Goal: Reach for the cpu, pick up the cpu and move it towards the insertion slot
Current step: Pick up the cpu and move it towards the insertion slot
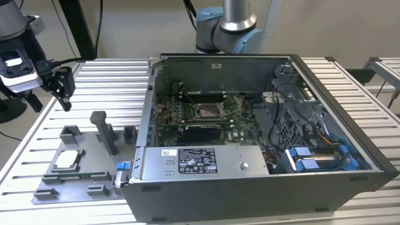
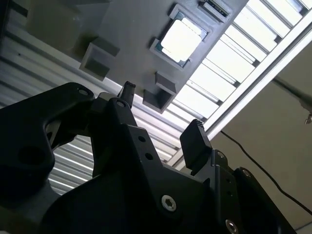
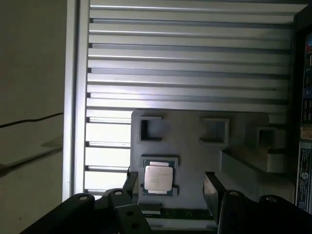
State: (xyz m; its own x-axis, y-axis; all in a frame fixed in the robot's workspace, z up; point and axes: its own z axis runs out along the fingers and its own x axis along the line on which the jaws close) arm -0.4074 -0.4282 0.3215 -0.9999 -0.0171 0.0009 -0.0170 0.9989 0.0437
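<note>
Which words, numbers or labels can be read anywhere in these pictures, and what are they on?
Nothing can be read.
On the power supply, the black-and-white label: print too small to read.
Next to it, the small white sticker: too small to read.
On the cpu: no print can be made out on its face.

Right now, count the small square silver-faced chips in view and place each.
1. The small square silver-faced cpu chip lies in a recess of the grey plastic fixture plate, to the exterior view's left of the open dark metal computer case. Others may hide inside.
</note>
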